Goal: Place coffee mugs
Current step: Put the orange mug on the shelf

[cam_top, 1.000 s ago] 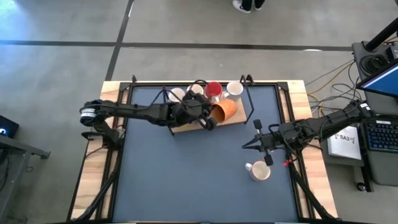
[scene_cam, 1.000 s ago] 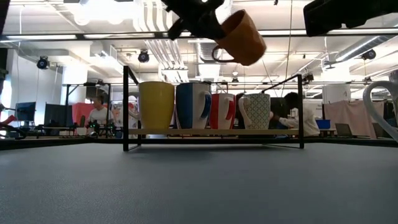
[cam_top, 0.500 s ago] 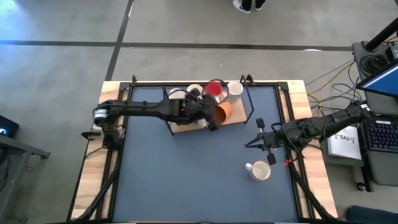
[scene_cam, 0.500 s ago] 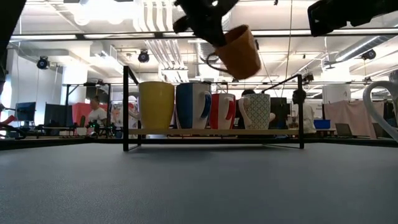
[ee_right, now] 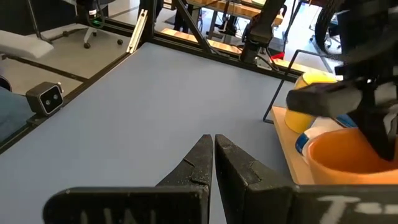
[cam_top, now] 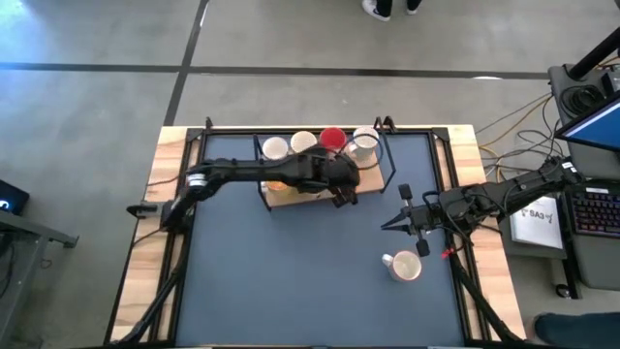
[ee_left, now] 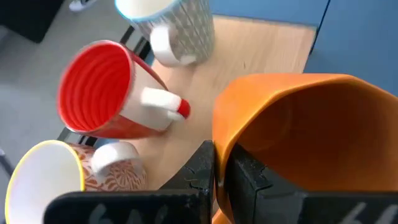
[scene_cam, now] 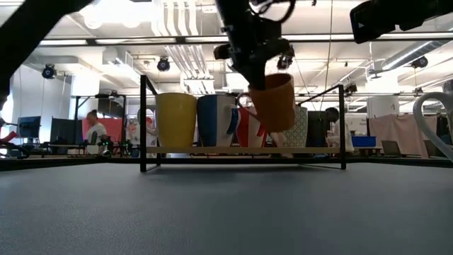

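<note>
An orange coffee mug (scene_cam: pixel 274 103) hangs nearly upright just above the wooden board (scene_cam: pixel 212 150) of a black wire rack, at the board's right part. My left gripper (cam_top: pixel 344 187) is shut on it and covers it in the high view. On the board stand a yellow mug (scene_cam: pixel 177 119), a blue one (scene_cam: pixel 216 119), a red one (ee_left: pixel 106 93) and a patterned white one (ee_left: pixel 177 25). A white mug (cam_top: pixel 402 265) stands on the table at the near right. My right gripper (cam_top: pixel 386 226) hovers shut over the table's right part, holding nothing. My left gripper pinches the orange mug's wall at the rim (ee_left: pixel 219 134), one finger inside the mug and one outside, on the side where the handle (scene_cam: pixel 244 99) is. The fingers slant down from the table's left. The mug hangs below them, mouth up, slightly tilted, clear of the board.
The rack's black wire frame (scene_cam: pixel 144 120) rises around the board at the table's far middle. The blue mat (cam_top: pixel 291 281) stretches bare toward the near edge. Beyond the right edge are cables and a keyboard (cam_top: pixel 593 208). People sit in the room behind.
My left gripper has gone mostly straight down toward the rack's board, tipping its fingers more steeply downward. The orange mug, before held high and strongly tilted, now hangs lower and nearly upright in front of the red and patterned mugs.
</note>
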